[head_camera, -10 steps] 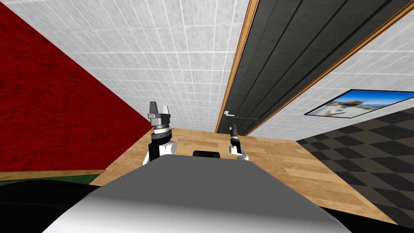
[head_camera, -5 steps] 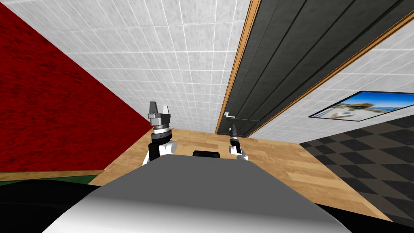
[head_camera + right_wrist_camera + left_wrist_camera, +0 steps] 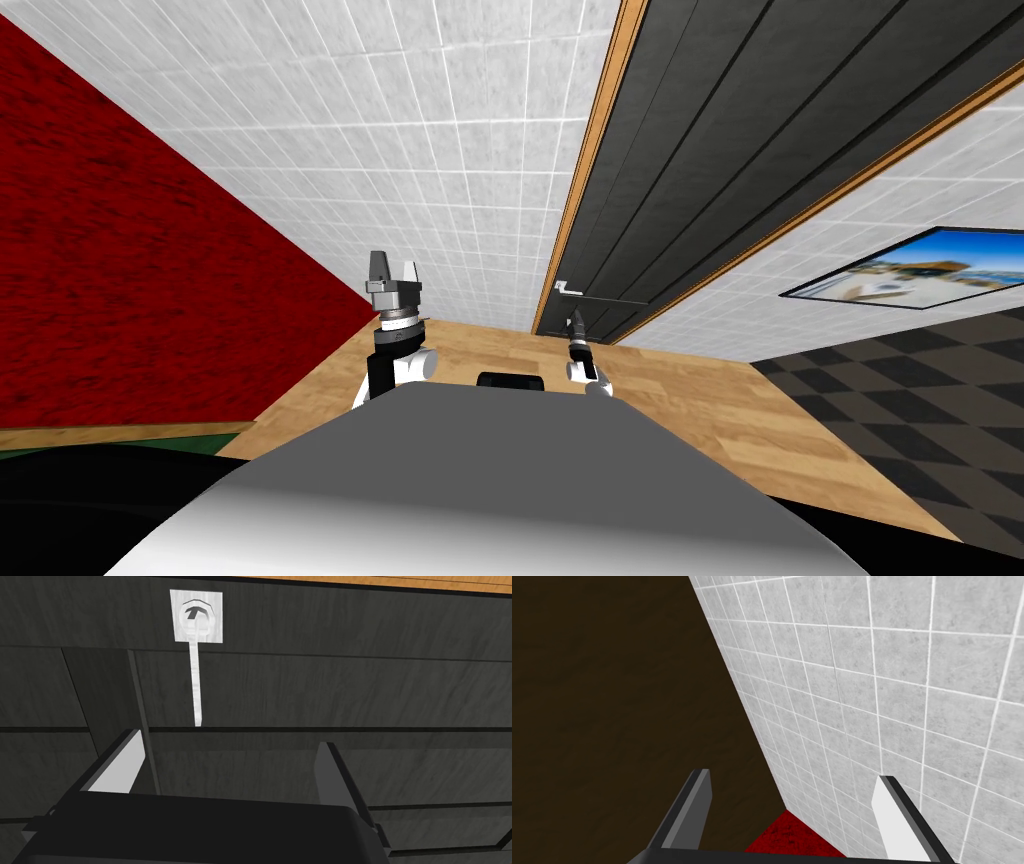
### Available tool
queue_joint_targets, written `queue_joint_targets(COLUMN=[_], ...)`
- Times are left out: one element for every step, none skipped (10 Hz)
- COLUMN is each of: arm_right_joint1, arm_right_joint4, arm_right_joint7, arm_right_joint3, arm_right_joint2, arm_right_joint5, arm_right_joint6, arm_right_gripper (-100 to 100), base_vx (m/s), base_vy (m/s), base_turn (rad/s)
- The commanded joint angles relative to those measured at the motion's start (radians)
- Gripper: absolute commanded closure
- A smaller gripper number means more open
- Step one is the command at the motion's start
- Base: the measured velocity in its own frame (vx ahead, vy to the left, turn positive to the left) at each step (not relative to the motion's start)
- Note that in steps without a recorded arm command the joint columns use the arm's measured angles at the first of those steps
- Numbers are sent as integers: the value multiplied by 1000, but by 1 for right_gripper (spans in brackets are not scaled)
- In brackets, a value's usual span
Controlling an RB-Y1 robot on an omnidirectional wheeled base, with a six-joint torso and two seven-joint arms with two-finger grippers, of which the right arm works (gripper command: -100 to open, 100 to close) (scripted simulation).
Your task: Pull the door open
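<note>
Hovering just short of the white lever handle (image 3: 196, 683) at the head view's centre, the right gripper (image 3: 228, 741) is holding its fingers apart, empty; the dark grey door (image 3: 720, 150) is filling the upper right. The left gripper (image 3: 391, 268) is gaping too.

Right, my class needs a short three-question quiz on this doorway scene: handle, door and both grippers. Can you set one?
1. True or false: the right gripper is shut on the door handle.
2. The door is: A white, B dark grey, C red.
3. Fill in: the left gripper is ____ (open or shut).
Key: 1 false, it is open, short of the handle; 2 B; 3 open.
</note>
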Motion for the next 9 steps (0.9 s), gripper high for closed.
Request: queue_joint_targets(arm_right_joint1=[-14, -22, -36, -50, -56, -65, -75, -84, -81], arm_right_joint4=[39, 60, 94, 128, 144, 168, 192, 215, 206], arm_right_joint7=[-2, -3, -5, -6, -7, -8, -9, -10, -9], arm_right_joint3=[0, 1, 1, 1, 1, 1, 1, 1, 1], arm_right_joint2=[-3, -4, -6, -9, -10, -11, -13, -14, -12], arm_right_joint5=[-1, -2, -3, -5, -5, -6, -7, -8, -7], arm_right_joint6=[-9, -11, -16, -21, -24, -27, -30, -34, -35], arm_right_gripper=[-100, -100, -100, -100, -100, -100, -100, -100, -100], base_vx=[72, 79, 95, 129, 105, 80, 95, 100, 43], base_vy=[-37, -36, -54, -73, -65, -47, -48, -48, -21], base_turn=[27, 31, 43, 51, 33, 34, 31, 32, 10])
